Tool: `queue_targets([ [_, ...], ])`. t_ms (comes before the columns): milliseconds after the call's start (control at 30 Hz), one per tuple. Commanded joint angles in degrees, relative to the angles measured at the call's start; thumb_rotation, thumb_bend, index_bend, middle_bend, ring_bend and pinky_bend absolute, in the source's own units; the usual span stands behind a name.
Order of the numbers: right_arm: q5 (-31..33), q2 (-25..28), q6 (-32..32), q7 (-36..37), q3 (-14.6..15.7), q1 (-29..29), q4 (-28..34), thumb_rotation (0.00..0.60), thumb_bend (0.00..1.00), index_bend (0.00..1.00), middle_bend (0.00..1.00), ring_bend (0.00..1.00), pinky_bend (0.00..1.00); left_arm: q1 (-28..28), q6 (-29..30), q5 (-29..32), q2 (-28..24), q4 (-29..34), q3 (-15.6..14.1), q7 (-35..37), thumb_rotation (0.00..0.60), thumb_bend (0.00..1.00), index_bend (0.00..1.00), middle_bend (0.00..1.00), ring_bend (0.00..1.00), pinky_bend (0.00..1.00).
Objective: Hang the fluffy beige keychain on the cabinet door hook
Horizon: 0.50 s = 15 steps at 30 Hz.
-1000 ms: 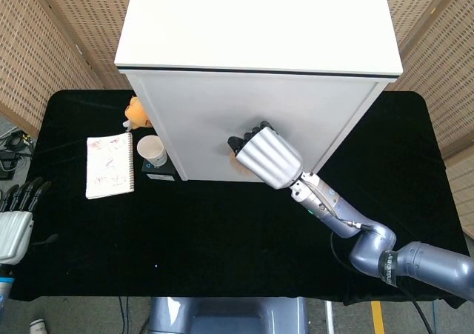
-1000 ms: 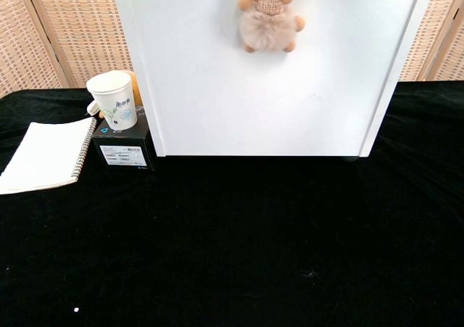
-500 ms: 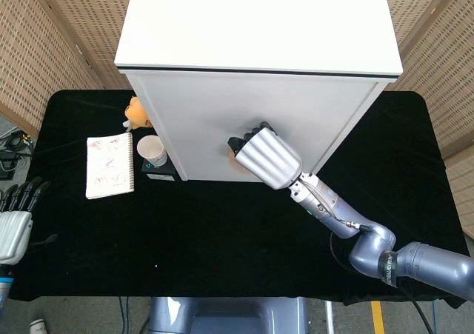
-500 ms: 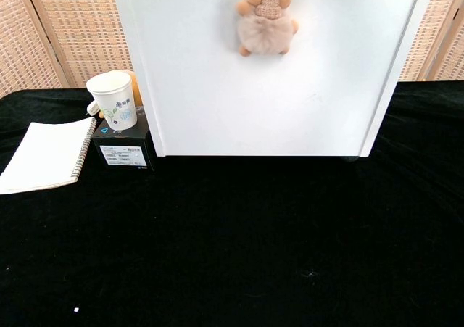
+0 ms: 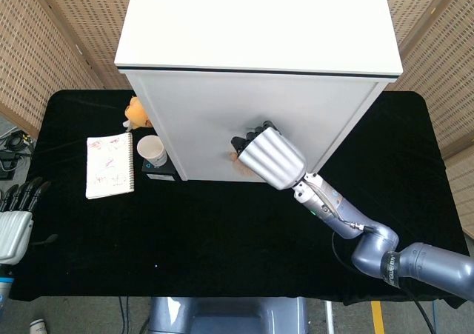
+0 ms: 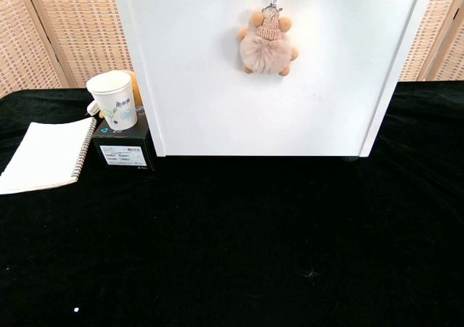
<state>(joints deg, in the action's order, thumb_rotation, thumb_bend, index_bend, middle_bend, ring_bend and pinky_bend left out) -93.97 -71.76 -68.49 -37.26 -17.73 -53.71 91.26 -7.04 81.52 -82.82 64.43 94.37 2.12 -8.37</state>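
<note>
cup [image 6: 113, 99] on box [image 6: 122, 148], notebook [image 6: 45, 155] left

Both views are being lit evenly and brightly, with diffuse light from above. The cabinet top [image 5: 259, 23] is being pushed close to overexposure in the head view, while its front [image 5: 244, 127] is being rendered greyer. The black tablecloth [image 6: 232, 254] is being crushed into near-uniform dark, with little texture kept. Soft highlights are being caught on the right hand [image 5: 270, 158]. Only a faint shadow is being thrown behind the keychain [image 6: 267, 46]. Focus is being held sharp; no motion blur is being seen.
</note>
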Motion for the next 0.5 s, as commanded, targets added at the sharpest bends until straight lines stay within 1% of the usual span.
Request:
queue_targets([
  [33, -0.6, 0.6, -0.6, 0.4, 0.2, 0.4, 0.3, 0.600, 0.37, 0.65, 0.95, 0.95, 1.00, 0.0, 0.0, 0.0, 0.0, 0.0, 0.0, 0.0, 0.600, 0.00, 0.00, 0.00, 0.00, 0.00],
  [233, -3.9, 3.1, -3.9, 2.0, 1.2, 2.4, 1.7, 0.600, 0.37, 0.67, 0.95, 0.95, 1.00, 0.0, -0.1, -0.1, 0.1, -0.1, -0.1, 0.0, 0.600, 0.00, 0.00, 0.00, 0.00, 0.00],
  [367, -7.2, 5.6, -8.8, 4.6, 2.3, 5.3, 2.4, 0.600, 0.37, 0.67, 0.94, 0.96, 1.00, 0.1, 0.3, -0.4, 0.0, 0.1, -0.2, 0.1, 0.600, 0.00, 0.00, 0.00, 0.00, 0.00],
  [433, -8.2, 6.3, -10.2, 5.8, 2.8, 6.2, 2.5, 0.600, 0.36, 0.67, 0.93, 0.95, 1.00, 0.2, 0.4, -0.6, -0.1, 0.2, -0.3, 0.1, 0.600, 0.00, 0.00, 0.00, 0.00, 0.00],
  [500, -9.5, 7.5, -12.3, 7.9, 4.0, 8.1, 2.7, 0.600, 0.35, 0.66, 0.90, 0.92, 1.00, 0.3, 0.5, -0.9, 0.0, 0.3, -0.5, 0.0, 0.600, 0.00, 0.00, 0.00, 0.00, 0.00],
])
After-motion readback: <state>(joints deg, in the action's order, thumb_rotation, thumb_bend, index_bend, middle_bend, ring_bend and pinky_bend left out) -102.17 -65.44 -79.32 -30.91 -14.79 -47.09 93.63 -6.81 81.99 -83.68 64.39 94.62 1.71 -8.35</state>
